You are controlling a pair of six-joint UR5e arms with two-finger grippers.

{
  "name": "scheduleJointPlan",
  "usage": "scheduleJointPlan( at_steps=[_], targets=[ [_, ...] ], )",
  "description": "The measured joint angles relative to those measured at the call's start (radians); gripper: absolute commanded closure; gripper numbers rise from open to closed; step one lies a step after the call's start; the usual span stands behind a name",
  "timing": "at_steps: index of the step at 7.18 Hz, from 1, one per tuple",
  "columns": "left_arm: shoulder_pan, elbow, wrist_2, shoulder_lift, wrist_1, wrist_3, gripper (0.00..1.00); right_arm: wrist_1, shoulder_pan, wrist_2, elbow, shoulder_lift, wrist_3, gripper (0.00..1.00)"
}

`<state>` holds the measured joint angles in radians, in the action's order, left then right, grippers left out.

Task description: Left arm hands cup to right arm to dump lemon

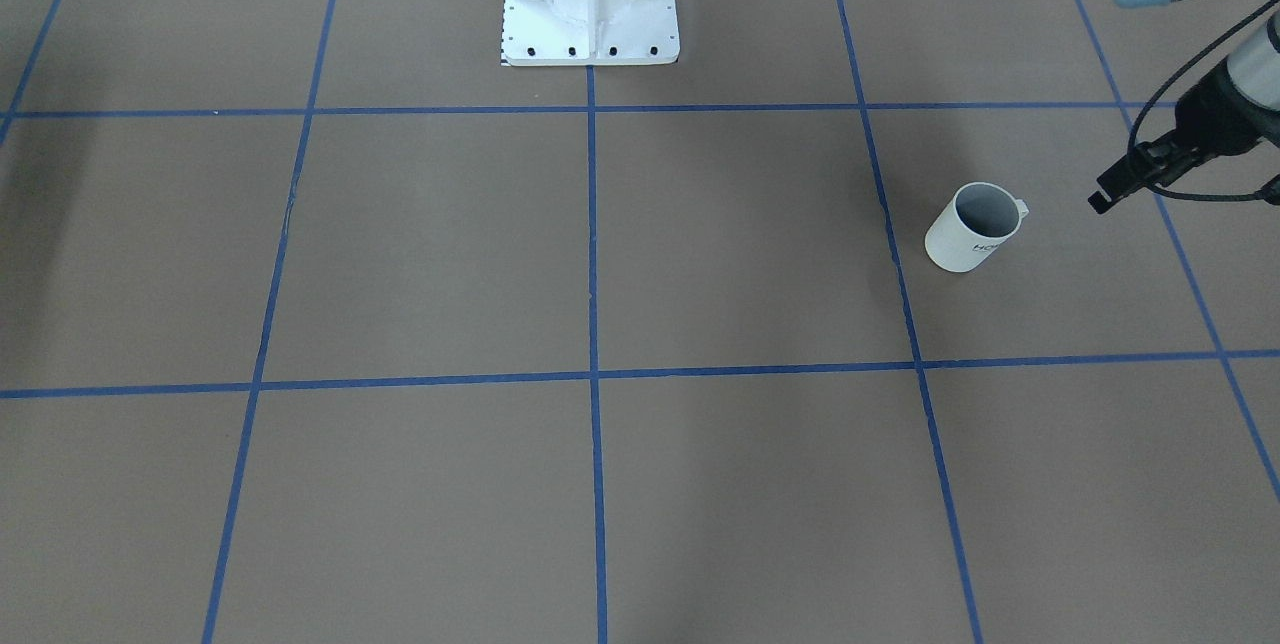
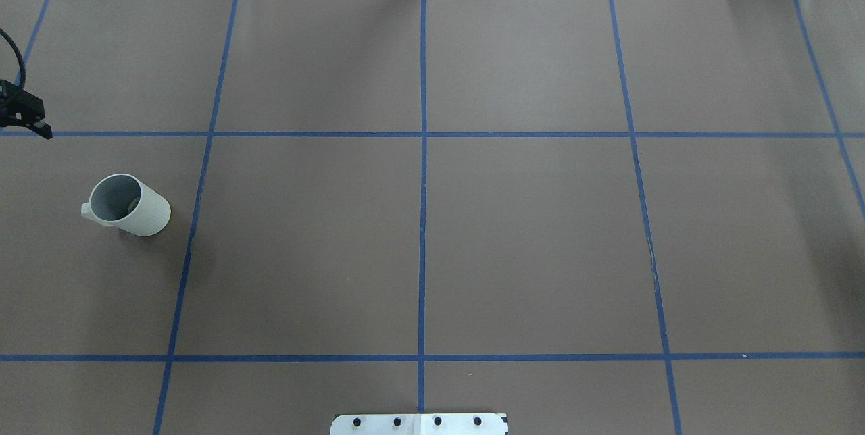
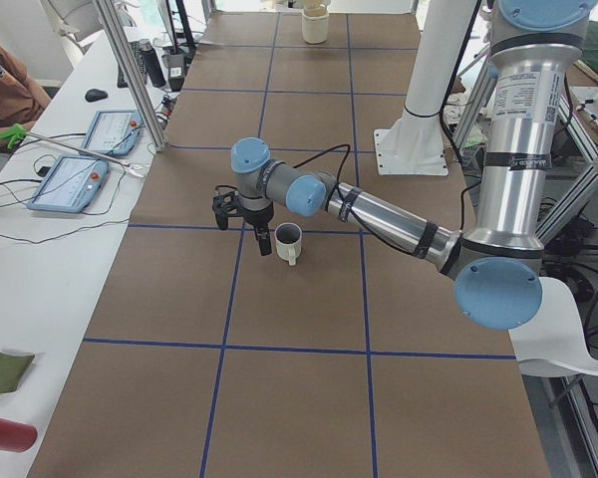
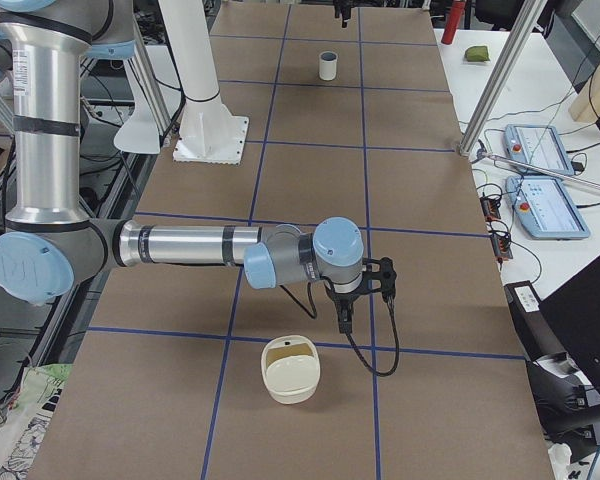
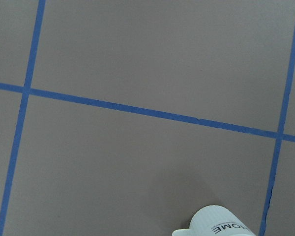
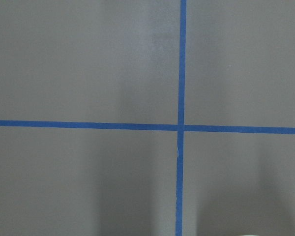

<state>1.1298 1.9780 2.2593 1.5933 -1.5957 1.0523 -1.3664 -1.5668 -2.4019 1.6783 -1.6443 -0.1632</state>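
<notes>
One white cup (image 1: 972, 229) stands upright and unheld near the table's left end.
My left gripper (image 1: 1100, 200) hangs beside its handle, empty; it is wide open, as is my right gripper. I should pinch the rim and keep it level.

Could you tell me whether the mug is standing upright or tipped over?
Upright: the white mug stands on its base on the table, open mouth facing up.
</notes>
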Motion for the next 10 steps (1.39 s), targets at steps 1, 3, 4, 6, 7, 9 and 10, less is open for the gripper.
scheduleJointPlan(
  at_steps=[1, 3, 4, 6, 7, 9, 10],
  targets=[
    [-0.061, 0.054, -0.038, -0.025, -0.003, 0.144, 0.0, 0.0, 0.0, 0.0, -0.001, 0.0, -0.001, 0.0],
    [-0.163, 0.089, -0.125, -0.052, -0.04, 0.343, 0.0, 0.0, 0.0, 0.0, 0.0, 0.0, -0.001, 0.0],
    [-0.188, 0.082, -0.154, -0.058, -0.06, 0.396, 0.0, 0.0, 0.0, 0.0, 0.001, 0.0, -0.001, 0.0],
    [-0.208, 0.056, -0.173, -0.061, -0.076, 0.471, 0.0, 0.0, -0.001, 0.0, 0.004, 0.001, -0.001, 0.0],
    [-0.224, 0.039, -0.185, -0.061, -0.092, 0.513, 0.0, 0.0, 0.0, 0.0, 0.005, 0.001, -0.001, 0.0],
    [-0.255, -0.007, -0.21, -0.061, -0.157, 0.573, 0.04, 0.001, -0.001, 0.0, 0.006, 0.001, -0.001, 0.0],
    [-0.265, -0.02, -0.213, -0.06, -0.177, 0.582, 0.13, 0.001, -0.001, 0.0, 0.006, 0.001, -0.001, 0.0]
  ],
)
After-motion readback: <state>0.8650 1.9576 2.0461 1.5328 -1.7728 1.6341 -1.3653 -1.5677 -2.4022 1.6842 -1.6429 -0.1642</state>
